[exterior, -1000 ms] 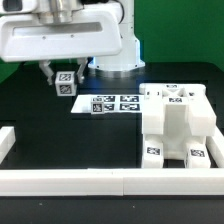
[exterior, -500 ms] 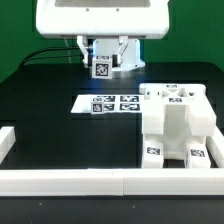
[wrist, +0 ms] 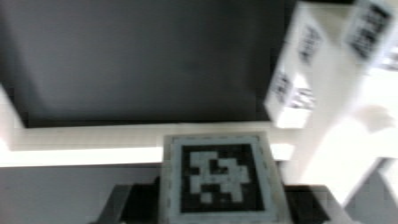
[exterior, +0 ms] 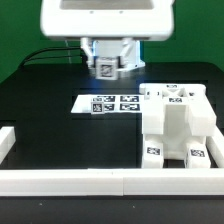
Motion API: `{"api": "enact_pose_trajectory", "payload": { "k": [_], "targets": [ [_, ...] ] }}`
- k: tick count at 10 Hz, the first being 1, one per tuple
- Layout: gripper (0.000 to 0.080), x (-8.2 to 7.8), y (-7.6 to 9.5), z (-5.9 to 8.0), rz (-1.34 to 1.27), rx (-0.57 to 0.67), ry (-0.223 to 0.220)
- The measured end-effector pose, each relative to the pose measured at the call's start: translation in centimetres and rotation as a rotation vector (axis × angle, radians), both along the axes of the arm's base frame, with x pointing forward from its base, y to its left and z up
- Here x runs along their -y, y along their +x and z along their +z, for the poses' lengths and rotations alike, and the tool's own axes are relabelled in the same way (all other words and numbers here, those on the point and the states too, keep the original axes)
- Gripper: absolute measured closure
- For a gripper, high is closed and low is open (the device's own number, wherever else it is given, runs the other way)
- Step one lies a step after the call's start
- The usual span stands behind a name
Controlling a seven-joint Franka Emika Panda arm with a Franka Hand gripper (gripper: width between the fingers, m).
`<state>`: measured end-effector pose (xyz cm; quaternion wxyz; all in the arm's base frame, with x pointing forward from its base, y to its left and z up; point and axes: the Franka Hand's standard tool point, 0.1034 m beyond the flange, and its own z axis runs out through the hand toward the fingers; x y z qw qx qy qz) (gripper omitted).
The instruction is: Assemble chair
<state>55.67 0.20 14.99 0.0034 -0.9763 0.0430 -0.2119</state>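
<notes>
Hanging high over the back of the table [exterior: 40, 110], the gripper [exterior: 103, 64] is pinching a small tagged piece [exterior: 103, 69]. Its jaws are pressing on the piece's sides, the tag is facing the camera, and there is only air underneath. The marker board [exterior: 115, 103] is lying flat just below and in front of it. Off to the exterior view's right the chair body [exterior: 175, 125] is sitting blocky and white, well apart from the piece and close against the front rail [exterior: 70, 181]. Switching to the wrist view, the piece [wrist: 217, 172] is filling the near field with its tag square-on, and the dark fingers [wrist: 128, 203] are hugging it on either side. Beyond it the rail [wrist: 125, 140] is running as a pale band and the chair body [wrist: 329, 60] is showing blurred at the edge. The trouble from here, I'd say, is the grip: with such a small piece held this high, any slip or twist is going to throw off the line-up. Coming in skewed or too low, it could be knocking the chair body aside instead of seating, since nothing visible is clamping that body down.
</notes>
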Motion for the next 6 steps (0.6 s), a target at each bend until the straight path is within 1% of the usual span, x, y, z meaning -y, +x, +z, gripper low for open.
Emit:
{"api": "enact_pose_trajectory", "payload": {
  "k": [1, 2, 5, 6],
  "targets": [
    [0.0518, -1.71, 0.36, 0.24, -0.017, 0.013, 0.03],
    [0.0518, -2.36, 0.59, 0.51, -0.02, 0.014, 0.044],
    [0.0518, -2.17, 0.48, 0.29, -0.018, 0.01, 0.04],
    [0.0518, -2.5, 0.44, 0.24, -0.024, 0.01, 0.045]
  ]
}}
